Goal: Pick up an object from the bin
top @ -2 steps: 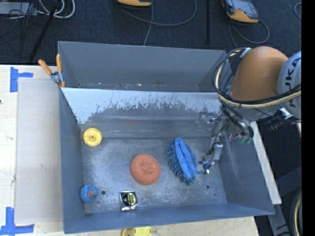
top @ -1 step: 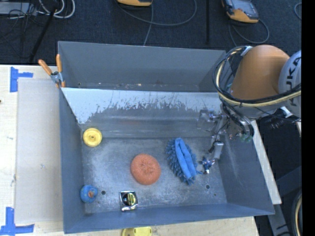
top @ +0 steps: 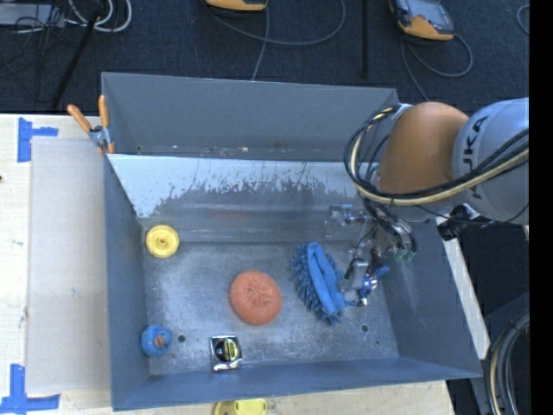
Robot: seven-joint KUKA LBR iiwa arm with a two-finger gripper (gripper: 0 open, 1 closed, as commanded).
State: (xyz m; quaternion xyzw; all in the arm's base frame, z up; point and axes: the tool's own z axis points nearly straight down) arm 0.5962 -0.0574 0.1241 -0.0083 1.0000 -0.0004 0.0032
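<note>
Blue bristly brush lies right of centre on the bin floor, just beside the fingers, whose spread cannot be told, an orange scrub pad beyond it and a tape measure farther off.

bin | yellow wheel | orange pad | blue brush | blue ball | tape measure

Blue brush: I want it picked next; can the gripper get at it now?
Probably yes: the gripper hangs just beside the blue brush, nothing lies on it, and the orange pad sits apart.
</note>
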